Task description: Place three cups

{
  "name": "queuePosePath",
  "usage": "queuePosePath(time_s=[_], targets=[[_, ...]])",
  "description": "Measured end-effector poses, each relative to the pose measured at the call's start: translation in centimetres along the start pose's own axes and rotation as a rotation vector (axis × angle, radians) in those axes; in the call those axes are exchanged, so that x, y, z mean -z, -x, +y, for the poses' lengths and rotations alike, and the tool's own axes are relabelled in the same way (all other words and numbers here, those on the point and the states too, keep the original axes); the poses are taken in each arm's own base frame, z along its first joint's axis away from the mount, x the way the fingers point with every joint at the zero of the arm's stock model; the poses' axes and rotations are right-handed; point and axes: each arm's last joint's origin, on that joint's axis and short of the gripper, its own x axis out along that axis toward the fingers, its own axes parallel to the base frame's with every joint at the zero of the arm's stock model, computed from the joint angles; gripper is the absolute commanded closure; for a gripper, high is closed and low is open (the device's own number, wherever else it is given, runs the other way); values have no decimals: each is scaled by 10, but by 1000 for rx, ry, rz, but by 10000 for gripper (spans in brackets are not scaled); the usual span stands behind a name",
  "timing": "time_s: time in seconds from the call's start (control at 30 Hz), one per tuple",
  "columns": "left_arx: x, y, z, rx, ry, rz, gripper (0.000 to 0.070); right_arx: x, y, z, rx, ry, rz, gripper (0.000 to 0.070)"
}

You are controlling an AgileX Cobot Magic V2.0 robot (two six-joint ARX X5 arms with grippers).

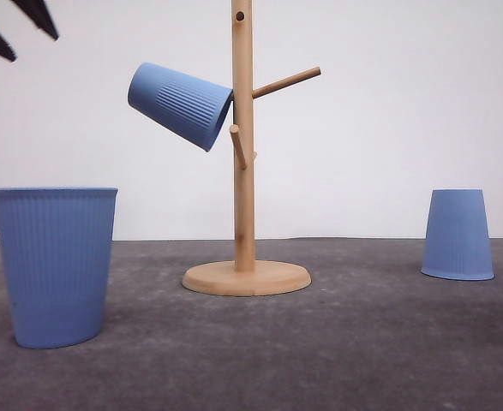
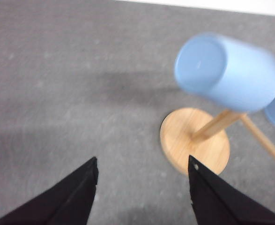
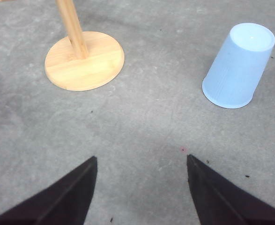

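Nearest us, left, we are seeing one upright cup [image 1: 54, 265]; another [image 1: 181, 104] is hanging on the peg stand [image 1: 244, 171], the third [image 1: 458, 235] inverted far right. Both pincers [image 2: 142, 187] [image 3: 141, 187] are gaping empty. We are judging them light, slightly flexible: pinch the ribbed wall.

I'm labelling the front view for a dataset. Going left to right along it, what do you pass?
Upright blue cup → tilted blue cup hung on a peg → wooden peg stand → upside-down blue cup.
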Motion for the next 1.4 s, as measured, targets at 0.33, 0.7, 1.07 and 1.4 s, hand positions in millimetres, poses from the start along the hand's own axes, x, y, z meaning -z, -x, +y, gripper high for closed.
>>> queuePosePath(time_s=[0.33, 0.7, 1.07, 1.4], targets=[[76, 1, -1, -41, -30, -31, 347, 1, -5, -2, 33, -122, 47, 311], [92, 2, 1, -87, -2, -20, 347, -54, -29, -25, 129, -282, 266, 278], [92, 2, 1, -87, 23, -18, 347, -122, -92, -75, 186, -262, 307, 164], [92, 2, 1, -87, 29, -18, 347, -135, -162, -108, 191, -228, 304, 66]])
